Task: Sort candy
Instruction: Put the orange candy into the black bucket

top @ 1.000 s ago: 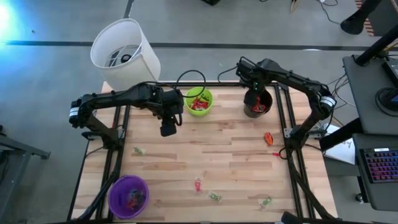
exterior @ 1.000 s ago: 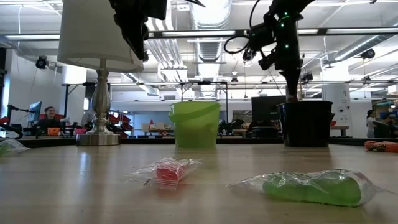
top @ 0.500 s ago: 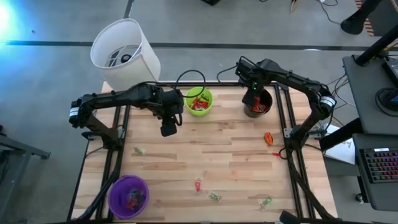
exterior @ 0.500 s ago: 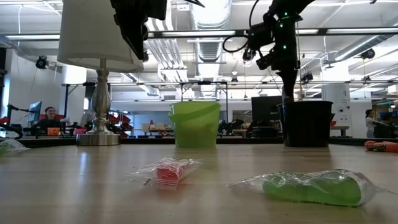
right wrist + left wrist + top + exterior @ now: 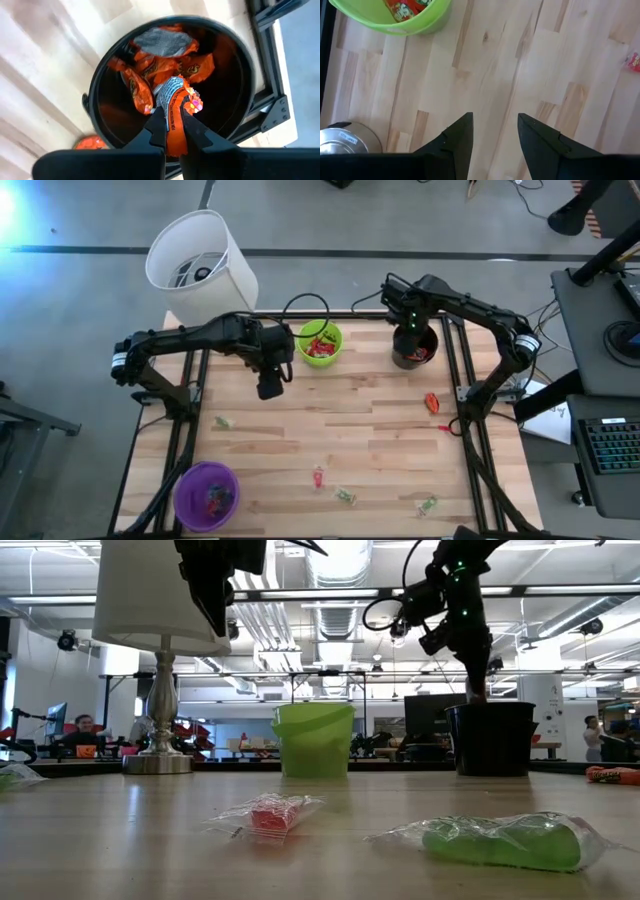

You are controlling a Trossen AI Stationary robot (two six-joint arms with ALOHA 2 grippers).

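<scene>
My right gripper (image 5: pixel 172 131) hangs over the black cup (image 5: pixel 424 358) at the table's far right, shut on an orange candy packet (image 5: pixel 176 102). The cup holds more orange packets (image 5: pixel 137 85). My left gripper (image 5: pixel 494 125) is open above bare wood, just near of the green cup (image 5: pixel 320 343), which holds red candy. Loose candy lies on the table: an orange piece (image 5: pixel 432 402), a red one (image 5: pixel 318 476) and green ones (image 5: pixel 346 496) (image 5: pixel 428 504) (image 5: pixel 224 422). The low view shows the red piece (image 5: pixel 272 814) and a green one (image 5: pixel 500 840) close up. My right gripper pinches the orange packet between its two fingers, at the packet's middle (image 5: pixel 174 117). The fingers come from above, pointing down. The packet's crimped end (image 5: pixel 170 91) sticks out past the fingertips over the cup's opening, lifted clear of the table.
A purple cup (image 5: pixel 207 495) with some candy stands at the near left corner. A white-shaded lamp (image 5: pixel 200 260) stands at the far left corner, its base (image 5: pixel 342 145) close to my left gripper. Black frame rails run along both table sides.
My right gripper has tipped a little over the black cup, its fingertips swinging slightly toward the table's near edge. It stays shut on the orange packet.
</scene>
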